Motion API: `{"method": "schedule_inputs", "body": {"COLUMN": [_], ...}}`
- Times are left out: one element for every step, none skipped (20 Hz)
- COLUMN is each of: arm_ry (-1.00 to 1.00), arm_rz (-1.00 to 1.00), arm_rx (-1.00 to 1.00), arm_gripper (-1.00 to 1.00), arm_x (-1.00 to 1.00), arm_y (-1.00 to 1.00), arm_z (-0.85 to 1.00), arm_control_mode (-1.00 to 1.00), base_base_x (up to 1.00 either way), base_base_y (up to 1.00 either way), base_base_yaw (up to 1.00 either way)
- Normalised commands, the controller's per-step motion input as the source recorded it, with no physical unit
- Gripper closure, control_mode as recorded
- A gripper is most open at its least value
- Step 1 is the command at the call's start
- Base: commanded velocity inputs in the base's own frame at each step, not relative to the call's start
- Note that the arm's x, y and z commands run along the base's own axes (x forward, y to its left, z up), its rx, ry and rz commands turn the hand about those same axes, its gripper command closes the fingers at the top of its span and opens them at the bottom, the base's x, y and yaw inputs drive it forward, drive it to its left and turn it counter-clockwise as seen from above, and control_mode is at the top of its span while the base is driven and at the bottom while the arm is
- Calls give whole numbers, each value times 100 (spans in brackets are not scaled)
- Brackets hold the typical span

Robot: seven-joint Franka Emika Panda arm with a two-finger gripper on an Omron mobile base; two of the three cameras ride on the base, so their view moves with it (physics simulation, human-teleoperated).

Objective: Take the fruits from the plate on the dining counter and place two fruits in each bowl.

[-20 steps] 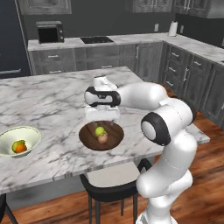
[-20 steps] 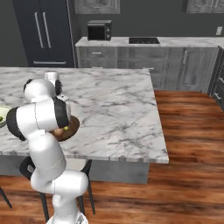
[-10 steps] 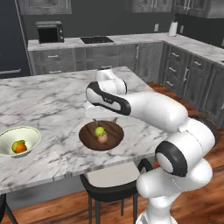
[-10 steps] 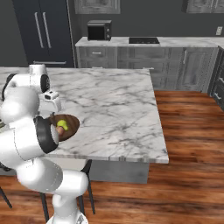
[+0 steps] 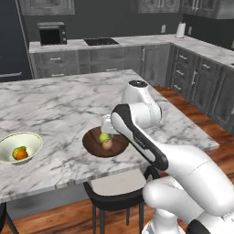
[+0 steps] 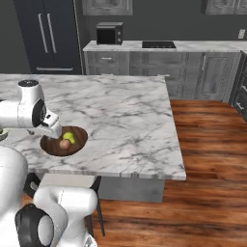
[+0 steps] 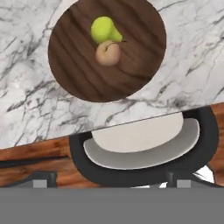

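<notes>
Seems finished, with a yellow-green pear [image 7: 104, 29] touching a tan fruit [image 7: 108, 53] in the wooden bowl [image 5: 93, 145] near the front edge of the dining counter [image 5: 59, 103], two more fruits in the cream bowl [image 5: 32, 142] toward its left edge, jaws impossible to judge.

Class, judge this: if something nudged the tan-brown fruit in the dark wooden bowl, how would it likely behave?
The tan-brown fruit looks round and smooth, so it would probably roll easily. It touches the yellow-green fruit, which might get bumped too. The wooden bowl should probably contain both.
</notes>
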Motion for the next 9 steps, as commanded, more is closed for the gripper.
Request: {"method": "schedule_inputs", "body": {"arm_ry": [-23, -24, -22, -17, -17, -17, -15, -18, 0], "arm_rz": [3, 3, 4, 5, 6, 7, 8, 12, 0], "arm_rx": [8, 7, 5, 2, 1, 0, 0, 0, 0], "arm_gripper": [-100, -100, -100, -100, -100, -100, -100, -100, -100], "arm_x": [-100, -100, -100, -100, -95, -89, -81, -43, 0], "arm_y": [-25, -23, -17, -14, -12, -9, -1, 0, 0], "arm_z": [14, 14, 19, 24, 26, 29, 27, 39, 0], "arm_control_mode": [-100, -100, -100, -100, -100, -100, -100, -100, -100], "base_base_x": [0, 0, 0, 0, 0, 0, 0, 0, 0], "base_base_y": [0, 0, 0, 0, 0, 0, 0, 0, 0], "base_base_yaw": [0, 0, 0, 0, 0, 0, 0, 0, 0]}}
